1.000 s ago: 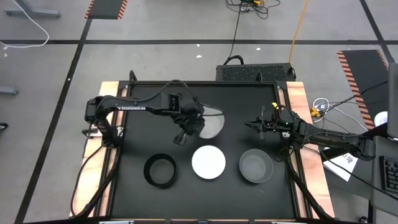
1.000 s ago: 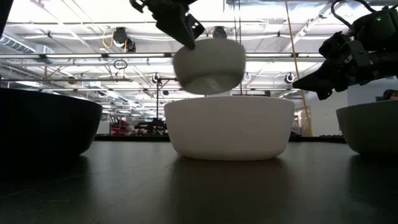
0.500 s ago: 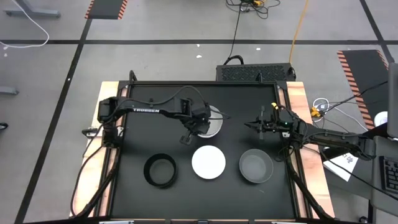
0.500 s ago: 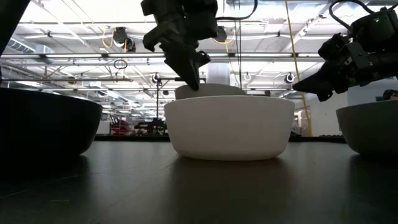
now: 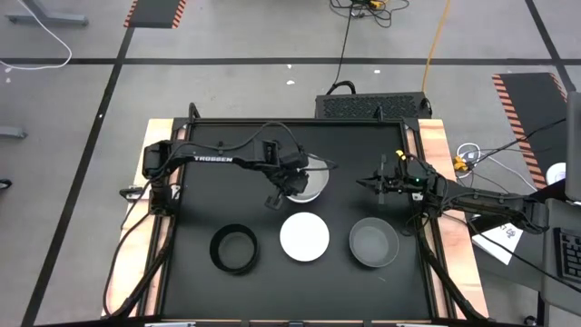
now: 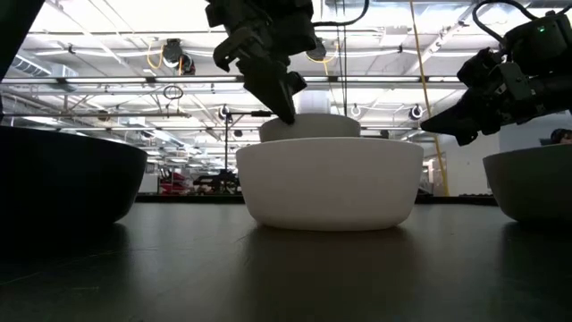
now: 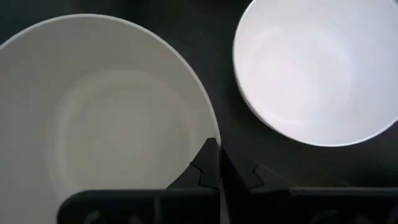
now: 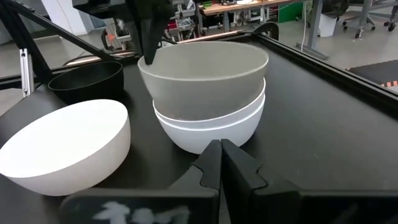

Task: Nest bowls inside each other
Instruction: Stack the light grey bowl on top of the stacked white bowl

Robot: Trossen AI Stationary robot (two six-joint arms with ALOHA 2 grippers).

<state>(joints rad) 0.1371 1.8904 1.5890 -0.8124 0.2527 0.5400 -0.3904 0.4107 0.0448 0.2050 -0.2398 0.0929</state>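
Observation:
My left gripper (image 5: 290, 185) is shut on the rim of a white bowl (image 8: 205, 78). That bowl sits level as the top one of a stack of white bowls (image 5: 311, 179) at the table's middle. The stack's lower bowl (image 8: 211, 127) stands on the table. A lone white bowl (image 5: 304, 236), a black bowl (image 5: 233, 249) and a grey bowl (image 5: 374, 242) stand in a row nearer the front edge. My right gripper (image 5: 365, 182) is shut and empty, hovering to the right of the stack. My left gripper pinches the top bowl's rim (image 7: 211, 138) on the stack's left side, one finger inside the bowl and one outside. The fingers (image 8: 149, 43) come from above, slanting down. The bowl sits level, nested in the white bowl below it.
The table's black top is framed by raised rails (image 5: 408, 145). There is bare table left of the stack (image 5: 218, 191) and along the front edge. A black box (image 5: 372, 104) stands behind the far edge. The room behind shows in the low view.
My left gripper has gone down and a little toward the table's right with the white bowl. The bowl hung clear above the table a second ago. It then came down tilted and now sits level in the stack. The gripper stays shut on its rim.

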